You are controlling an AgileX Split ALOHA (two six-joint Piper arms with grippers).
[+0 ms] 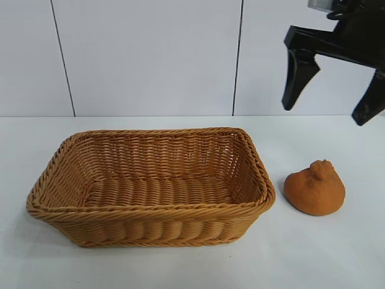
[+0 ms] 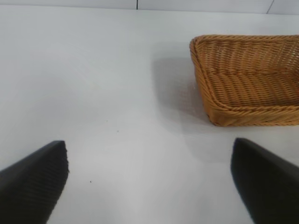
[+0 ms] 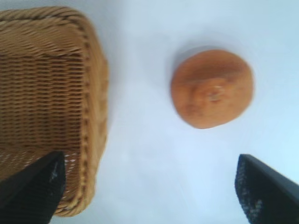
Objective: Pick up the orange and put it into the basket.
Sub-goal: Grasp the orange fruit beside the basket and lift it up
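Orange [image 1: 315, 188] resting on white table [image 1: 337, 253], just right of basket [image 1: 150, 208], not touching. Right gripper [image 1: 332, 94] raised above orange, fingers spread wide, empty. Left gripper [image 2: 149, 179] likewise parted, near basket's left end.

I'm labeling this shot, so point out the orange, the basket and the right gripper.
orange [image 1: 314, 189], exterior view, its front face.
basket [image 1: 150, 207], exterior view, near braided rim.
right gripper [image 1: 332, 99], exterior view, midway between its open fingertips.

Cut off at frame edges — the right gripper [image 1: 332, 102] above its fingers, the basket [image 2: 219, 112] in both wrist views.
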